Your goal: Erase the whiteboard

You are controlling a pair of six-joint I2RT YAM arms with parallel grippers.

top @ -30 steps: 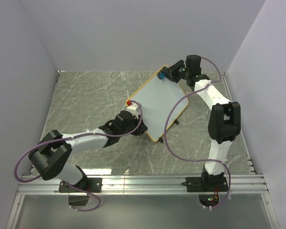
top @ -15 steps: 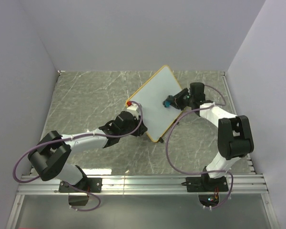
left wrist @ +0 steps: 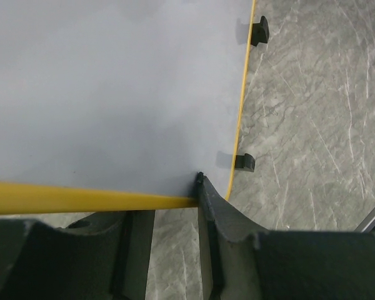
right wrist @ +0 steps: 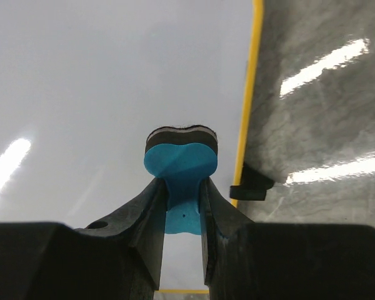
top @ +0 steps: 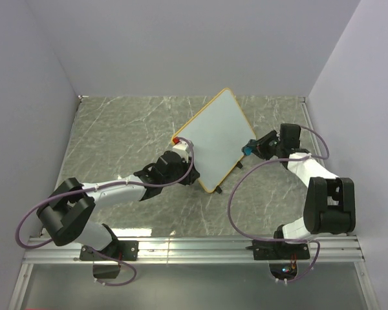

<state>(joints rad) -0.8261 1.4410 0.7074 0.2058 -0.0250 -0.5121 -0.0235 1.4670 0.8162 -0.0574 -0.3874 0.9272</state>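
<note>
The whiteboard point(top: 210, 137), white with a thin yellow frame, stands tilted over the table's middle, and no writing shows on its face. My left gripper point(top: 180, 169) is shut on its near-left edge. In the left wrist view the yellow frame point(left wrist: 81, 199) runs between my fingers point(left wrist: 207, 200) below the white face point(left wrist: 112, 87). My right gripper point(top: 253, 147) is shut on the small blue eraser point(top: 247, 150) at the board's right edge. In the right wrist view the eraser point(right wrist: 181, 159) rests with its dark felt on the white face point(right wrist: 81, 94), between my gripper point(right wrist: 183, 187) jaws.
The grey marble table point(top: 116, 129) is walled at the back and on both sides. An aluminium rail point(top: 194, 248) runs along the near edge. Two black feet point(left wrist: 245, 162) stick out from the board's edge, and one shows in the right wrist view point(right wrist: 250, 187).
My right gripper has dragged the eraser from the board's far corner across its face to the right edge. The left gripper has kept its hold; the board's far corner has shifted slightly.
</note>
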